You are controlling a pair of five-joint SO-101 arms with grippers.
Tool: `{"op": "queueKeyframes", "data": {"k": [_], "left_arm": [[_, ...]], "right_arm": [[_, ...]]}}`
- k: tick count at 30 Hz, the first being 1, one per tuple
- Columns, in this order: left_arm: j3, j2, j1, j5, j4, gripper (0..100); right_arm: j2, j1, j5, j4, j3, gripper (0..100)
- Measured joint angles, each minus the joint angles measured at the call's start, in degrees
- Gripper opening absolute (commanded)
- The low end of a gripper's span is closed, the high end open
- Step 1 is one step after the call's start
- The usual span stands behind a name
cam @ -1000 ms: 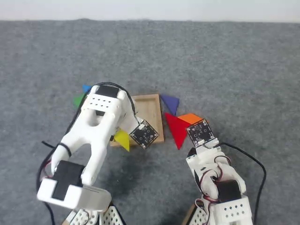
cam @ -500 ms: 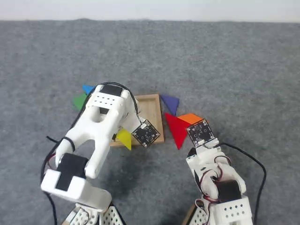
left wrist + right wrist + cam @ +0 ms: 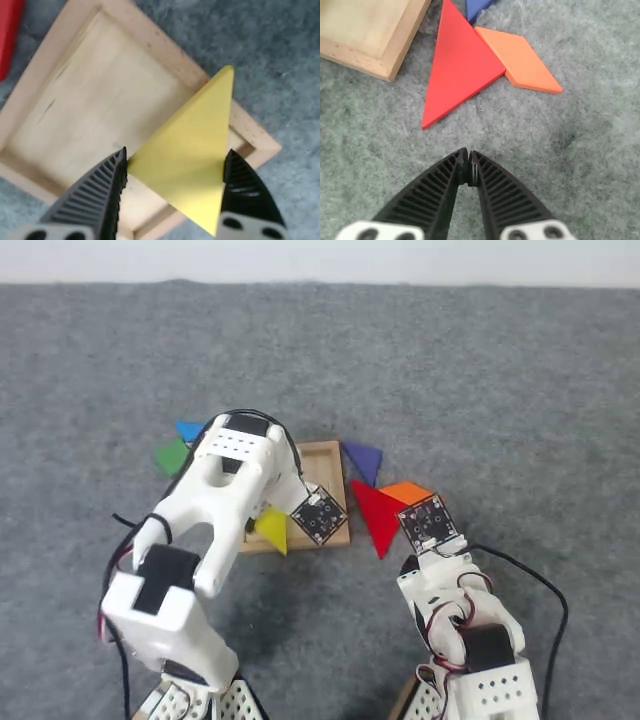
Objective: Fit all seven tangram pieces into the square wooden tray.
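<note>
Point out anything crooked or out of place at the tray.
The yellow triangle, gripped in the left jaws, lies askew across the tray's rim: two corners stick out past the wood rather than sitting inside. Whether it rests on the rim, I cannot tell.

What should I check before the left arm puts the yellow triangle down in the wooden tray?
1. Hold of left gripper on yellow triangle: ok.
2. Triangle wholly inside the wooden tray rim: not ok, one side overhangs the rim.
3. Visible tray floor bare: ok.
4. The right gripper away from the tray: ok, shut over the carpet near the red triangle.
5. Triangle's height above the tray: cannot tell.
</note>
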Motion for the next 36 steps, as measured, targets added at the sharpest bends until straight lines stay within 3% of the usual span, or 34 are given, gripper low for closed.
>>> {"op": "queueKeyframes", "data": {"k": [21,27,31,36], "left_arm": [[-6.68,1.76,-4.4,0.26,-0.26,22],[-9.58,1.76,-4.92,-0.35,8.18,22],[-13.01,1.76,-6.51,-9.76,15.38,22],[-14.51,1.76,-8.53,-30.42,17.49,22]], "right_arm": [[0.0,0.0,0.0,0.0,0.0,1.3],[0.0,0.0,0.0,0.0,0.0,1.3],[0.0,0.0,0.0,0.0,0.0,1.3],[0.0,0.0,0.0,0.0,0.0,1.3]]}}
